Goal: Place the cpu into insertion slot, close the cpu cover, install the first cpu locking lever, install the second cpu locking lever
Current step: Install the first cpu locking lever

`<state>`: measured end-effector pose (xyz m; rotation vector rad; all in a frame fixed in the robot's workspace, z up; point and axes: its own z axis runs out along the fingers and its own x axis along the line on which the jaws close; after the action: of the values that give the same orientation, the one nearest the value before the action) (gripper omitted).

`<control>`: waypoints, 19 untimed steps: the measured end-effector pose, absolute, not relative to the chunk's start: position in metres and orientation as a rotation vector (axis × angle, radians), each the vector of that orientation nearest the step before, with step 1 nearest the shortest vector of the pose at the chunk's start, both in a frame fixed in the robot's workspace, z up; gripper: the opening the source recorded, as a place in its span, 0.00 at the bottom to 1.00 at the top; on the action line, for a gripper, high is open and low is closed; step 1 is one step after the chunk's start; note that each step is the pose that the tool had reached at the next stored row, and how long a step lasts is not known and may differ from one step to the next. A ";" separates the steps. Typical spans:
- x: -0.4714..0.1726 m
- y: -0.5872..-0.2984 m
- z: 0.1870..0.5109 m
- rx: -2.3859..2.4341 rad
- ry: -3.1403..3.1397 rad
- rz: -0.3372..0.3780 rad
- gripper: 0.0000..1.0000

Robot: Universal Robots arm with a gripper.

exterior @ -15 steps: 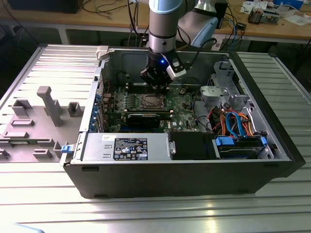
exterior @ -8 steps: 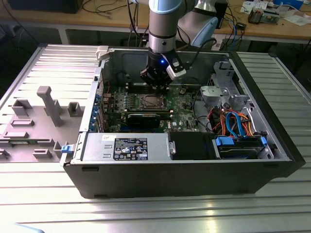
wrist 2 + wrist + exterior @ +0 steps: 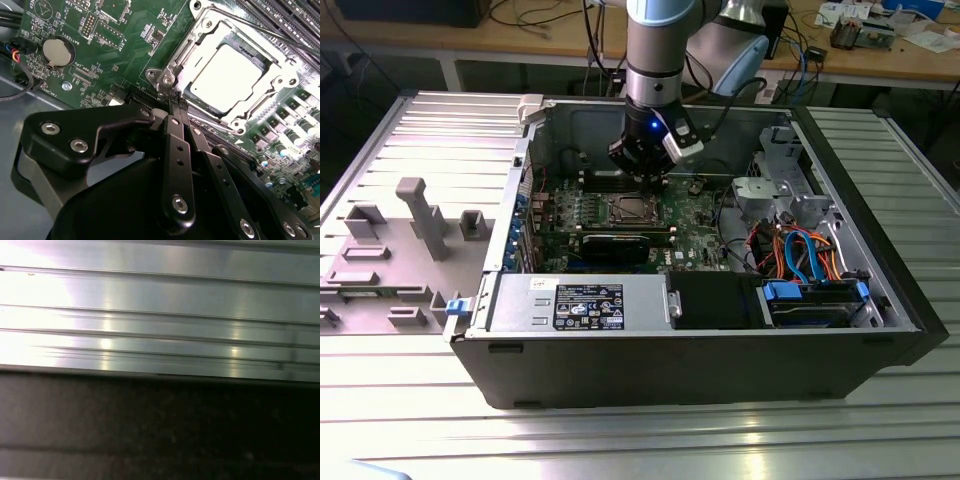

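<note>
The cpu (image 3: 225,75), a dull silver square, lies flat in the insertion slot (image 3: 625,208) on the green motherboard (image 3: 125,30). The cpu cover (image 3: 207,27), a grey metal frame, lies down around it, so the slot's contact field is hidden. In the second wrist view my gripper (image 3: 175,97) is shut. Its black fingertips are pressed together at the cover's near corner, by a screw boss (image 3: 167,80), and I see nothing between them. A thin metal lever rod (image 3: 280,32) runs along the cover's far side. In the exterior view my gripper (image 3: 642,172) hangs inside the open case, just behind the socket.
A round coin battery (image 3: 56,51) sits on the board away from the socket, and black memory slots (image 3: 295,15) run beyond it. The case (image 3: 720,370) also holds a power supply (image 3: 580,300), a black card (image 3: 615,245) and a drive cage with cables (image 3: 810,295). A grey fixture (image 3: 420,215) stands outside it.
</note>
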<state>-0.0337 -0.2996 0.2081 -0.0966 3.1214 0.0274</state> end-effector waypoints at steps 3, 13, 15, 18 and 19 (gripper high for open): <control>-0.035 -0.300 0.208 -0.097 3.121 0.026 0.11; -0.036 -0.300 0.207 -0.097 3.121 0.026 0.11; -0.036 -0.300 0.207 -0.097 3.122 0.025 0.11; -0.036 -0.300 0.207 -0.097 3.122 0.025 0.11; -0.036 -0.300 0.206 -0.097 3.122 0.024 0.11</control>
<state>-0.0357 -0.2997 0.2064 -0.0967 3.1216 0.0244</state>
